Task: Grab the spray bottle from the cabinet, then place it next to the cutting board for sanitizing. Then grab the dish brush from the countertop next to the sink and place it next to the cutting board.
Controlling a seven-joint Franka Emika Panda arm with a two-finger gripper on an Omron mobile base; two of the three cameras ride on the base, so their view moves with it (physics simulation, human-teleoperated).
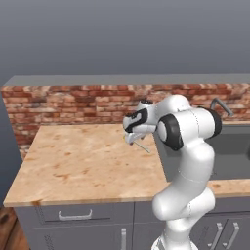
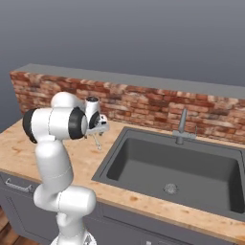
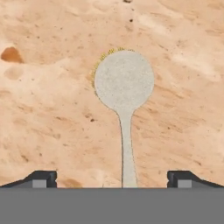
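The dish brush [image 3: 124, 81] lies flat on the beige countertop [image 3: 43, 131], its round cream head up in the hand view with yellowish bristles peeking out at the rim. Its pale handle runs down between my fingertips [image 3: 43, 178]. My gripper [image 3: 112, 178] is open, jaws wide apart on either side of the handle and touching nothing. From the base views the gripper [image 1: 131, 138] [image 2: 99, 130] hangs just above the counter, left of the sink [image 2: 172, 167], with the thin brush handle [image 1: 143, 146] [image 2: 97, 142] below it. The spray bottle, cabinet and cutting board are out of view.
A slim grey faucet [image 2: 182, 127] stands behind the dark sink basin [image 1: 234, 151]. A red brick backsplash [image 1: 73, 105] runs along the counter's back. Grey base cabinets with short handles [image 1: 75, 215] sit under the counter [image 1: 83, 161].
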